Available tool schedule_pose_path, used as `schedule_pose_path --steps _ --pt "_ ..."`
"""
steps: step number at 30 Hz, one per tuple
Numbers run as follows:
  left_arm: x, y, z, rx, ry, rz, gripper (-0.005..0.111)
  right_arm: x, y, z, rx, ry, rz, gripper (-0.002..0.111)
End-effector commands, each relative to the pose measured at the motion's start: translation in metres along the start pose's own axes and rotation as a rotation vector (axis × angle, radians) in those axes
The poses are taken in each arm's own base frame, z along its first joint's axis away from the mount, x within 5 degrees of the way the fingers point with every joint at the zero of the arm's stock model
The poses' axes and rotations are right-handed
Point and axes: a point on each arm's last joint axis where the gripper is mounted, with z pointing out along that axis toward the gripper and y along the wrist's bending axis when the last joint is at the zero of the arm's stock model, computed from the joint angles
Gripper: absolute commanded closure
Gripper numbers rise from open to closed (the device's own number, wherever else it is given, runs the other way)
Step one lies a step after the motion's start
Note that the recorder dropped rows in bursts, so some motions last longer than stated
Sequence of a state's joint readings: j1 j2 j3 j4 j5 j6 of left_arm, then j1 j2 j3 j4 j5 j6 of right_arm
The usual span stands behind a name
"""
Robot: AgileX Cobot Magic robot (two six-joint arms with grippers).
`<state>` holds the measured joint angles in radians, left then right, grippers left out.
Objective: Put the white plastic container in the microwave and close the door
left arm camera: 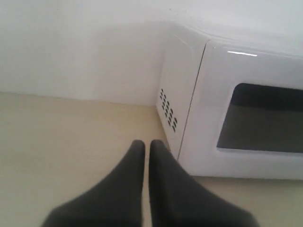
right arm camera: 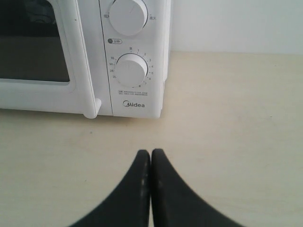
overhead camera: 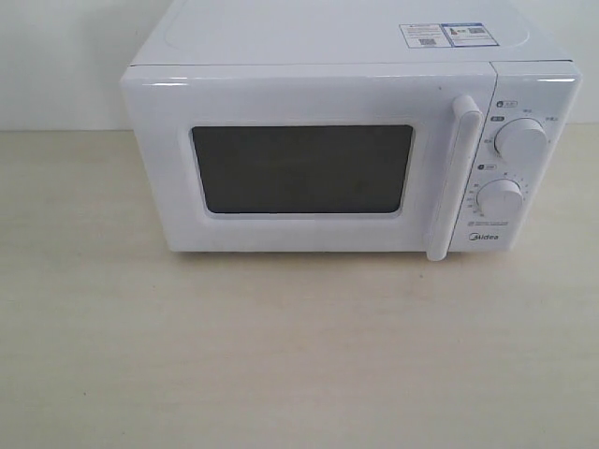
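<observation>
The white Midea microwave [overhead camera: 346, 150] stands on the pale table with its door [overhead camera: 299, 168] shut flat against the body; the dark window and the vertical bar handle [overhead camera: 449, 178] face me. The white plastic container is not in view. Neither arm shows in the exterior view. In the left wrist view my left gripper [left arm camera: 146, 144] is shut and empty, well short of the microwave, out in front and to its left. In the right wrist view my right gripper [right arm camera: 150, 153] is shut and empty above the table, in front of the dials [right arm camera: 132, 70].
The pale wooden table [overhead camera: 281, 355] stretches in front of and beside the microwave. A white wall [left arm camera: 71, 47] rises behind it. Stickers [overhead camera: 445, 35] lie on the microwave's top.
</observation>
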<state>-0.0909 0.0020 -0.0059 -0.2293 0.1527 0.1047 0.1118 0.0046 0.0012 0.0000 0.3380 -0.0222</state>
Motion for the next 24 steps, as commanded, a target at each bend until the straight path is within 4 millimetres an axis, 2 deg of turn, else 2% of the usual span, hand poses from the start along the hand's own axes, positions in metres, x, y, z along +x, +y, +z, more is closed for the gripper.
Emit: schedule_pose_path --steps 1,10,19,24 --pt "0.0004 0.0023 0.0002 -0.025 -0.011 0.13 0.102 -0.0009 -0.0004 -0.0005 0.005 -0.01 -0.007 0.109" --pt "0.0047 0.0026 0.0001 -0.03 0.033 -0.118 0.102 -0.0009 -0.0004 -0.0005 0.005 -0.01 -0.007 0.109" --pt "0.0069 0.003 0.0 -0.029 0.061 0.112 0.102 -0.0009 -0.0004 -0.0005 0.005 -0.01 -0.007 0.109" --pt "0.0102 0.003 -0.0003 -0.028 0.096 0.091 0.102 -0.0009 -0.0004 -0.0005 0.005 -0.01 -0.007 0.109"
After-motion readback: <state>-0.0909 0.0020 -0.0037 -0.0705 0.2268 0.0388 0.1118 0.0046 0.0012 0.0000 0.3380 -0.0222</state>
